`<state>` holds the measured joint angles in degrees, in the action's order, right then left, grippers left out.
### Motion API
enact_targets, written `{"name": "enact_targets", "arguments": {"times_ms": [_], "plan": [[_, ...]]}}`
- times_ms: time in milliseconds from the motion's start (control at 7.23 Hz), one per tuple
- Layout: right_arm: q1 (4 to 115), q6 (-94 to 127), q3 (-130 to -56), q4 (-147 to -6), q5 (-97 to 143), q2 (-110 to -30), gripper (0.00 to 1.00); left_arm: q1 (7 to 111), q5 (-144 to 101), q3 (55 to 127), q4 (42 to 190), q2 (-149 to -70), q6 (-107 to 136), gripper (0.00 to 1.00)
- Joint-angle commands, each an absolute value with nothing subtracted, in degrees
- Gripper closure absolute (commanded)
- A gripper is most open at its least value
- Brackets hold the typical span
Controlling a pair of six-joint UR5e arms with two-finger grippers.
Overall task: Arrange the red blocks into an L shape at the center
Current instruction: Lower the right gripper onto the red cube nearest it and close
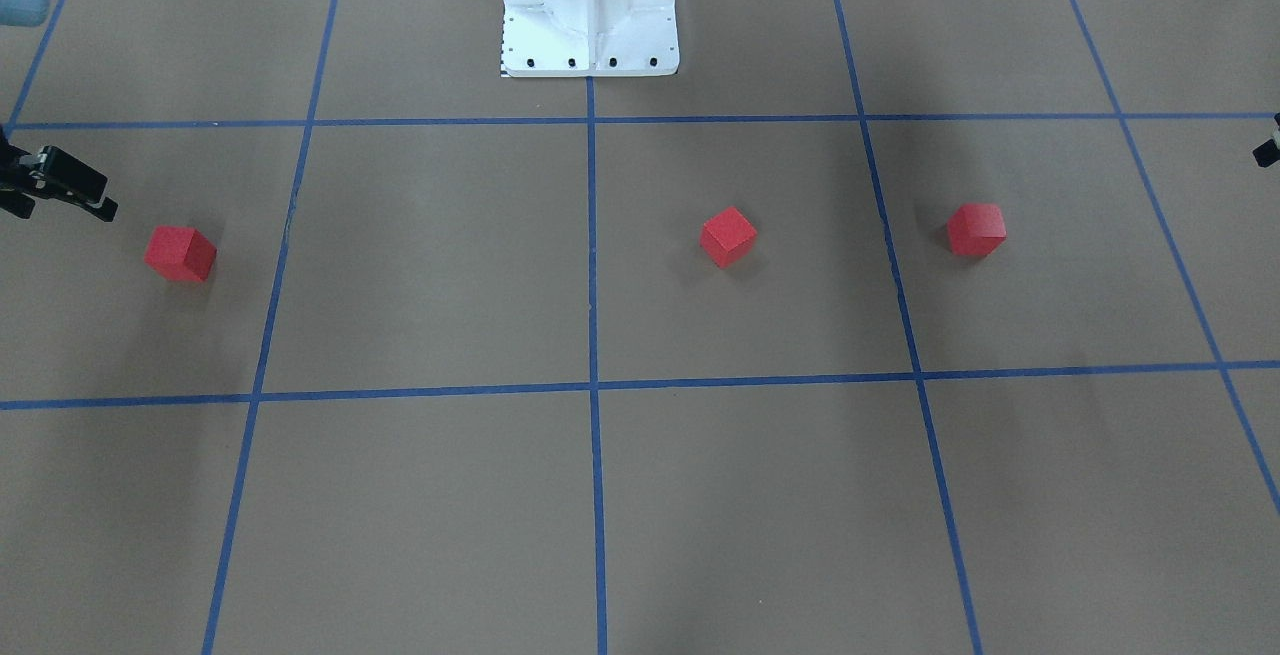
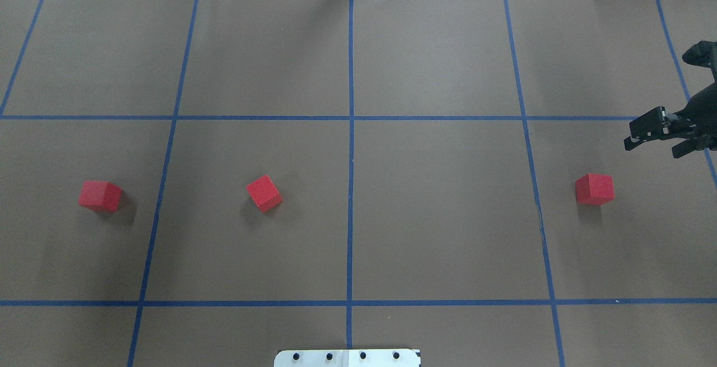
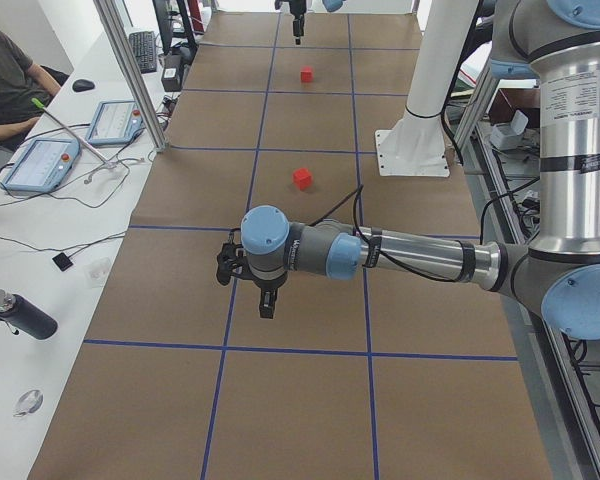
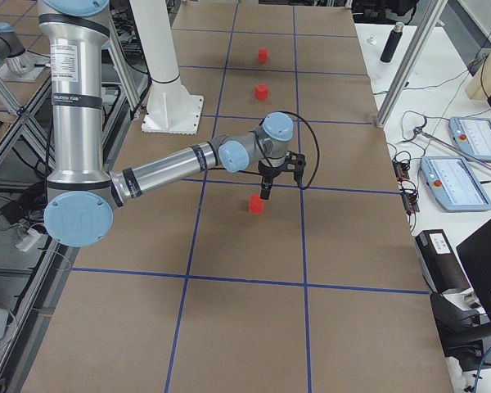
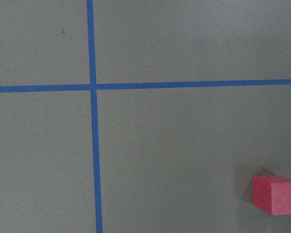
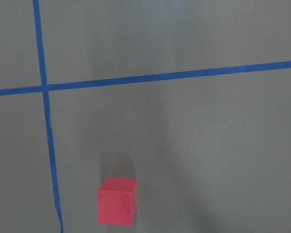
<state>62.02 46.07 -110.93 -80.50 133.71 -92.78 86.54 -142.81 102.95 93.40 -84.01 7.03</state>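
Your right gripper (image 4: 264,191) hangs over the table with jaws that look parted, though it sits at the very edge of the overhead view. The first block (image 2: 595,189) lies just beside its tips, not touching them. Your left gripper (image 3: 266,305) hovers too, and you cannot tell how its jaws stand. The second block (image 2: 99,195) lies near it, in a corner of its wrist view. The third block (image 2: 264,193) sits beyond that, toward the centre (image 2: 350,187), which lies between the two grippers.

Frame edges cut off the right end effector (image 2: 644,131) and nearly all the left end effector (image 1: 1268,151).
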Motion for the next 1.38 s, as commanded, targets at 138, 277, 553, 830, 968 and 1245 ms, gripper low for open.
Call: {"name": "enact_targets", "arguments": {"times_ms": [138,277,553,830,968,1245], "plan": [[53.4,54.3,-109.3,-72.7,126.8,-94.2,0.01,86.5,-142.8,102.9,93.4,-84.0,7.0,0.0],[52.9,54.1,-108.3,-72.7,126.8,-93.9,0.01,86.5,-142.7,102.9,93.4,-84.0,7.0,0.0],[50.9,54.0,-105.7,-72.6,124.6,-92.3,0.01,86.5,-142.8,102.9,93.4,-83.9,7.0,0.0],[50.7,53.5,-103.7,-72.4,124.5,-91.2,0.01,86.5,-142.8,102.7,93.4,-84.0,7.0,0.0],[50.6,53.4,-102.1,-71.6,124.5,-90.6,0.02,86.5,-142.8,102.8,93.4,-83.9,6.9,0.0],[50.5,53.9,-98.2,-65.8,125.1,-89.9,0.08,86.5,-142.8,102.8,93.4,-83.9,7.0,0.0]]}}
